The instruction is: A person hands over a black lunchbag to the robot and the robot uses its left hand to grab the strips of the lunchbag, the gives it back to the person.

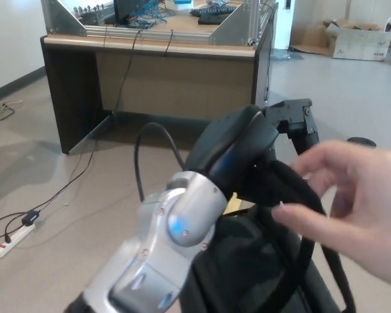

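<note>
The robot's left hand (251, 147) was raised on its silver forearm (166, 241) from the near left, its black fingers (293, 117) hooked through the straps (290, 189) of the black lunchbag (247, 274), which hung just below it at the near right. One person's hand (355, 208) was seen reaching in from the right, fingertips touching the straps. The bag was cut off by the lower edge, and the straps blurred together, their number unclear. One wooden desk (156, 72) stood far behind.
</note>
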Robot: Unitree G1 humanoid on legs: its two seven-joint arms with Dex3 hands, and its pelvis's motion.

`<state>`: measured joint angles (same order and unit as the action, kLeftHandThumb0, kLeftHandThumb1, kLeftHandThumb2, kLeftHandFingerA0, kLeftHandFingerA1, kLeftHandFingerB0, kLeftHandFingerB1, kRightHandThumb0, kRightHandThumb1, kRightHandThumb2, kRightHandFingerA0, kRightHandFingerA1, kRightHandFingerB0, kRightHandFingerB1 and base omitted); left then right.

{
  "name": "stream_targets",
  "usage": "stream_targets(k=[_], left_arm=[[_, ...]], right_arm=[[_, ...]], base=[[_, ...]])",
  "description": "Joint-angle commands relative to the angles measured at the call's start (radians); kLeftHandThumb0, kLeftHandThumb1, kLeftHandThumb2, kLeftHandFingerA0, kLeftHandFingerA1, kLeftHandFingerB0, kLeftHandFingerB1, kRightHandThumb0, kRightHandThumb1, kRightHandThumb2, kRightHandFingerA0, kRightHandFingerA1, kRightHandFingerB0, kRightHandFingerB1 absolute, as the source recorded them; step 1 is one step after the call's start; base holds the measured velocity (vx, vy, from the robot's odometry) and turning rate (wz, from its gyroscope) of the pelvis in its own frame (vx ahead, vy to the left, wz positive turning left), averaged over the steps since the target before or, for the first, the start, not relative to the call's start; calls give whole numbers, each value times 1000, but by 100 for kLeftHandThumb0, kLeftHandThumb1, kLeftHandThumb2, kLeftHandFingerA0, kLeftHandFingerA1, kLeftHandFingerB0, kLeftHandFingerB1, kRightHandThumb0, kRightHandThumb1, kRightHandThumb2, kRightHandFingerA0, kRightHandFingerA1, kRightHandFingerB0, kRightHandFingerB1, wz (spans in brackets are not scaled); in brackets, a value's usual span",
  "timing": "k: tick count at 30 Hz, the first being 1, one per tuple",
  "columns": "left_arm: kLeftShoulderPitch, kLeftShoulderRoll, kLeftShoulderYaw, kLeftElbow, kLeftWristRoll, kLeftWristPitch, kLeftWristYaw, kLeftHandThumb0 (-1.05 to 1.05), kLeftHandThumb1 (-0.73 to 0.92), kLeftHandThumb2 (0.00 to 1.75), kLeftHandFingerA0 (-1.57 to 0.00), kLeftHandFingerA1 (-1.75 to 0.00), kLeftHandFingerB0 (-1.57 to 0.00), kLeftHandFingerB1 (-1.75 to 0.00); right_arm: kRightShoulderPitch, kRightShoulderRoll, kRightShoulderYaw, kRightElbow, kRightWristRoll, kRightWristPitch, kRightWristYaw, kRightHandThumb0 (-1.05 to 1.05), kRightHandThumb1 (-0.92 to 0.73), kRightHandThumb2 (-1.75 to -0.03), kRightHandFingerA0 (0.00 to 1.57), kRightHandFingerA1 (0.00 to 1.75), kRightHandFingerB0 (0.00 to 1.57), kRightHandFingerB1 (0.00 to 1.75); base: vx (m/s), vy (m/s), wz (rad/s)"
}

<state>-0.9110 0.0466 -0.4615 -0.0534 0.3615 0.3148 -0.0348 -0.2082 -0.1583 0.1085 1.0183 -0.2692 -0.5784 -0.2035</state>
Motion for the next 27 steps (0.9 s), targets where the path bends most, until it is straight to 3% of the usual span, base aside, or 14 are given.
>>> stream_targets(k=[1,5,7,10,16,27], left_arm=[[-104,-164,26,340,155,-458,601,-20,62,53,-74,-175,-58,-175],[-61,-141,29,309,178,-460,613,-16,62,55,-77,-175,-55,-175],[-57,-120,38,307,201,-460,650,-18,60,56,-82,-175,-65,-168],[-52,-102,70,292,199,-460,667,-16,61,55,-79,-175,-57,-173],[-49,-56,201,244,126,-558,680,-13,64,53,-73,-175,-58,-175],[38,71,352,150,133,-598,696,-16,66,56,-79,-175,-59,-175]], right_arm=[[-14,-35,4,-3,4,-3,49,-39,-64,-59,56,46,44,40],[-17,-33,7,-2,1,0,48,-39,-64,-59,57,46,45,40],[-16,-31,6,1,6,1,56,-39,-65,-59,56,46,44,40],[-21,-35,0,6,12,0,58,-39,-65,-59,57,46,46,40],[-32,-29,-2,17,7,6,44,-39,-65,-58,59,46,47,41],[-8,-34,0,5,7,2,53,-40,-66,-59,57,46,46,41]], base=[[0,0,0],[0,0,0],[0,0,0],[0,0,0],[0,0,0],[0,0,0]])
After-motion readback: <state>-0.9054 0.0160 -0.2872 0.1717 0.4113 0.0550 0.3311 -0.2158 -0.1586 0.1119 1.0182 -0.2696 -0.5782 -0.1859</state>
